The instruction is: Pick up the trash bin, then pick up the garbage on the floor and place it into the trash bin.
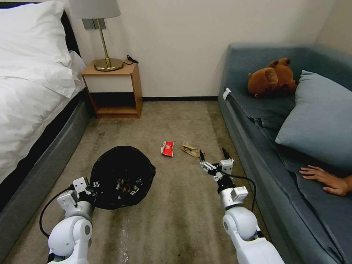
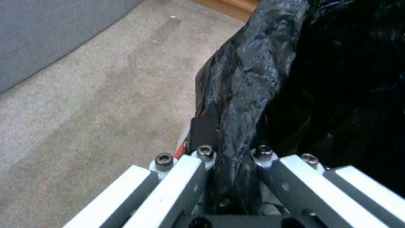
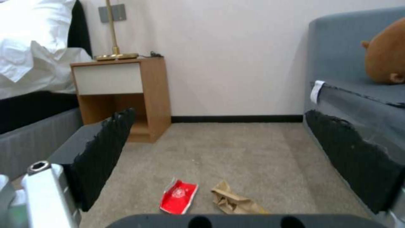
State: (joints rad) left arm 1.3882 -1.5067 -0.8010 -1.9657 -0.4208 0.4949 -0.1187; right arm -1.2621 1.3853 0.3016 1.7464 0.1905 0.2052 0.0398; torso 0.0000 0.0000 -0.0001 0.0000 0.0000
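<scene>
Black liner hides the trash bin (image 1: 123, 178); left gripper (image 2: 232, 158) pinches its rim, right gripper (image 1: 213, 157) fingers spread.

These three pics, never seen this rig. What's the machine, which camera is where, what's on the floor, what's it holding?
It is a wheeled robot with two arms. The wide picture comes from a camera on its head, looking down at a carpeted floor between a bed and a sofa. The other two pictures come from cameras on its wrists.

The left hand is clamped on the rim of the trash bin, which is lined with a black bag; the left wrist view shows the bag pinched between its fingers. Some litter already lies inside.

The right hand is open and empty, well above the floor, short of a crumpled brown paper bag. A red-white wrapper lies beside that bag. The right wrist view looks between the open fingers at both.

A person's hand rests on the sofa.
</scene>
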